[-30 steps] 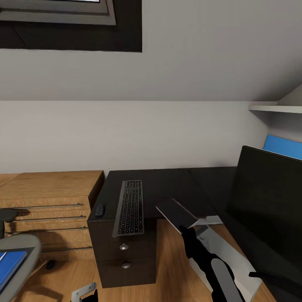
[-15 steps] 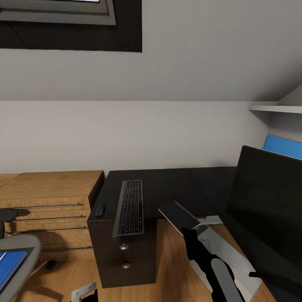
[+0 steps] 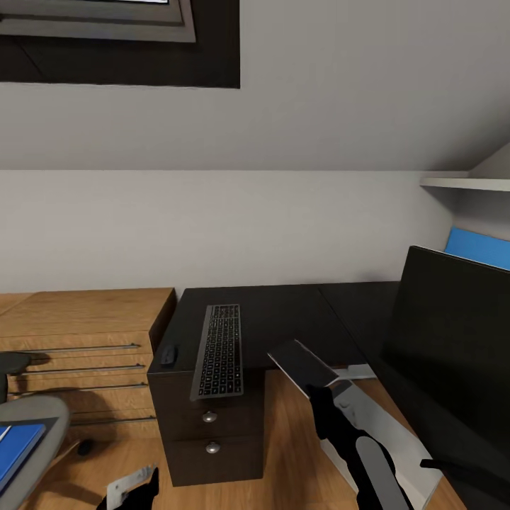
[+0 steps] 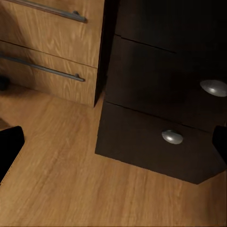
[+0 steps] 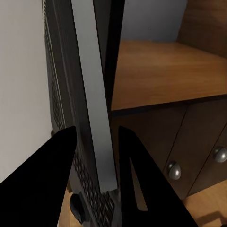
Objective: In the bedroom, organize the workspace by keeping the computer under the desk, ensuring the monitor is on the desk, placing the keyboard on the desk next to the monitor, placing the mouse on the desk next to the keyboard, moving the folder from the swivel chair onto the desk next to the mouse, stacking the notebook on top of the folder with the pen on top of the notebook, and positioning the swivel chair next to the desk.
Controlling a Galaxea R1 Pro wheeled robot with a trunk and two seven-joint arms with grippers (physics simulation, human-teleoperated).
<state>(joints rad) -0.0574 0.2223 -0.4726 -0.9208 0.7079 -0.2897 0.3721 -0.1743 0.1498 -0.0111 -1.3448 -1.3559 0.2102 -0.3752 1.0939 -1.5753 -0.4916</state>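
Observation:
A dark notebook (image 3: pixel 301 363) with pale page edges hangs over the desk's (image 3: pixel 283 312) front edge, with my right gripper (image 3: pixel 319 388) shut on it. In the right wrist view the fingers (image 5: pixel 52 161) clamp the notebook's grey edge (image 5: pixel 92 94). A grey keyboard (image 3: pixel 219 350) lies on the desk with a small dark mouse (image 3: pixel 168 354) to its left. The black monitor (image 3: pixel 446 333) stands at the right. A blue folder (image 3: pixel 15 448) rests on the swivel chair (image 3: pixel 39 418) at the lower left. My left gripper (image 3: pixel 131 491) is open, low over the floor before the desk drawers (image 4: pixel 172 137).
A wooden chest of drawers (image 3: pixel 85 312) adjoins the desk's left side. A light grey case (image 3: pixel 382 432), perhaps the computer, sits on the wooden floor (image 3: pixel 290 453) under the desk by the monitor. A white shelf (image 3: pixel 460 183) and a blue panel (image 3: pixel 478 248) are at the far right.
My left gripper has shifted left and slightly up at the bottom of the head view. The held notebook sank a little a second ago and has stayed still since.

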